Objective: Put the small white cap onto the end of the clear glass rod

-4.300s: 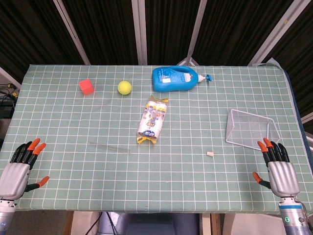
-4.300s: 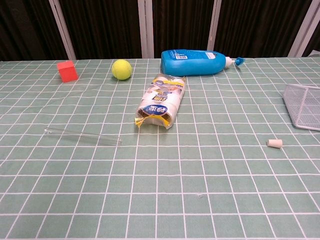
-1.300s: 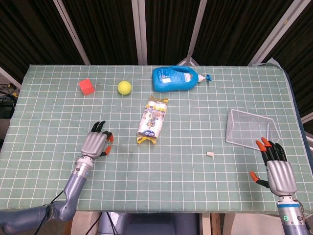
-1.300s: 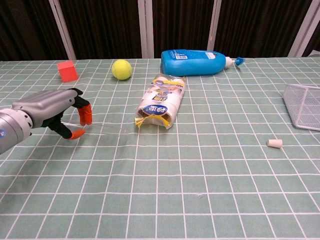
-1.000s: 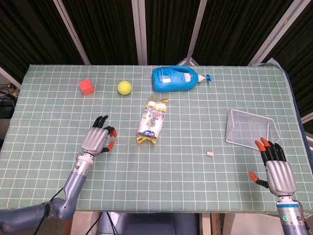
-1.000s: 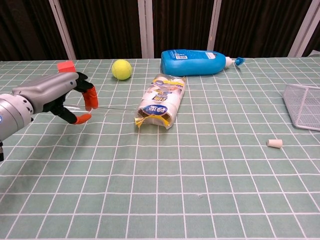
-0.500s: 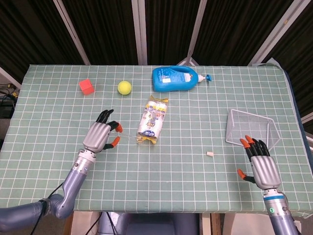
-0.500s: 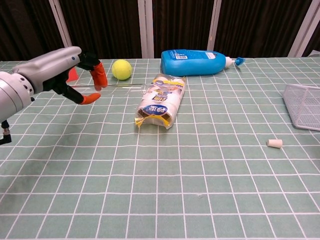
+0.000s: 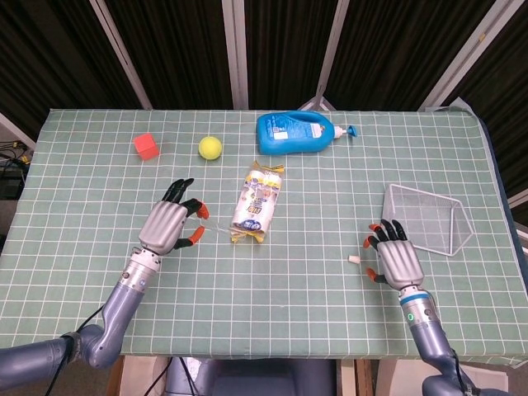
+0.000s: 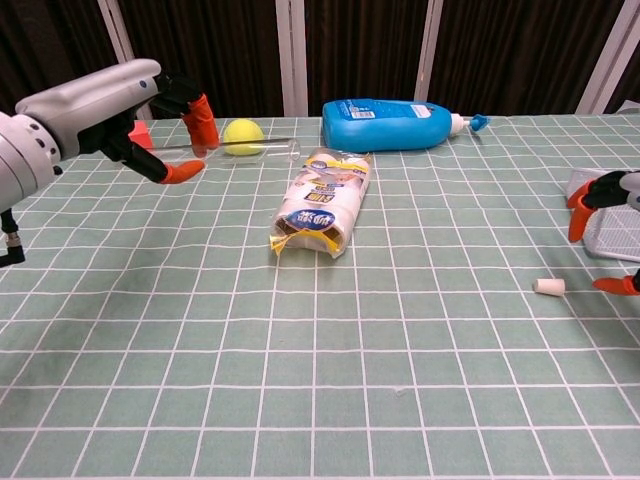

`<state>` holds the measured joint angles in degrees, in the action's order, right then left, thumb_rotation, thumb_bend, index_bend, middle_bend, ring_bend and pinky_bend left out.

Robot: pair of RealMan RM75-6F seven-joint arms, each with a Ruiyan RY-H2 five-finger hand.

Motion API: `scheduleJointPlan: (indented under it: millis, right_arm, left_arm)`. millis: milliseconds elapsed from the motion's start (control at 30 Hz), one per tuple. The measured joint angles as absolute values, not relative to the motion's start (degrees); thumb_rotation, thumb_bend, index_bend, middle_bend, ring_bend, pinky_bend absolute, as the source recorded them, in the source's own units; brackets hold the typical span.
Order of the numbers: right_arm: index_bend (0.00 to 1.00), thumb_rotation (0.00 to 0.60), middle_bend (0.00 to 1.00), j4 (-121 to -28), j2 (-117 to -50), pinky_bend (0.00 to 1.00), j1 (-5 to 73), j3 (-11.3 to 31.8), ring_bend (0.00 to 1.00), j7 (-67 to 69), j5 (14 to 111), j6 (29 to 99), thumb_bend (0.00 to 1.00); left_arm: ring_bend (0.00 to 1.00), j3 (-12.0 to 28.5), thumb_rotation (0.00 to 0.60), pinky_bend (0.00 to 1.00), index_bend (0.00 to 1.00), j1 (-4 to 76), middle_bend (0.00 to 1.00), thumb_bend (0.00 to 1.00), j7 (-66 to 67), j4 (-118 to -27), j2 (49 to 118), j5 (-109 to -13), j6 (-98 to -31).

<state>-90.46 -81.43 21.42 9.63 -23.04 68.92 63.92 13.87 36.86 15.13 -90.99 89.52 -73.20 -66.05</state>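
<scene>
My left hand (image 9: 169, 224) pinches the clear glass rod (image 10: 255, 144) between thumb and a finger and holds it above the table, left of centre. The rod lies roughly level, and its free end points right, over the top of the snack packet. The small white cap (image 9: 354, 260) lies on its side on the green mat (image 9: 280, 297), also seen as the cap (image 10: 549, 286) at the right of the chest view. My right hand (image 9: 394, 260) hovers just right of the cap with its fingers spread and nothing in them. In the chest view only the fingertips (image 10: 577, 222) of that hand show, at the right edge.
A snack packet (image 9: 258, 201) lies mid-table between the hands. A blue detergent bottle (image 9: 297, 132), a yellow tennis ball (image 9: 210, 147) and a red cube (image 9: 146, 146) line the far side. A white wire basket (image 9: 425, 219) stands just behind my right hand.
My left hand took the rod off the mat and has raised it. My right hand has moved from the front right edge leftward and forward, up beside the cap.
</scene>
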Motion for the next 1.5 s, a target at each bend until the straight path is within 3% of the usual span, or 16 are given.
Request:
scheduleJointPlan:
  millis: [600,1500]
  right_arm:
    - [0.48,0.6,0.21,-84.04,-87.3,0.0,23.34,9.46,0.08,-23.14,64.58,63.19,0.27]
    - [0.5,0.6,0.21,-81.92,-90.07,0.0,24.84,9.43,0.09,-23.95,62.75,64.03,0.27]
  left_arm:
    - [0.05,12.84,0.6,0.0,0.56,37.13,0.47,0.62,14.64,-89.38,90.49,-72.99,-66.26]
    - [0.05,12.42,0.6,0.0,0.56,37.22,0.47,0.62,13.23,-88.89,89.97,-73.5,-66.57]
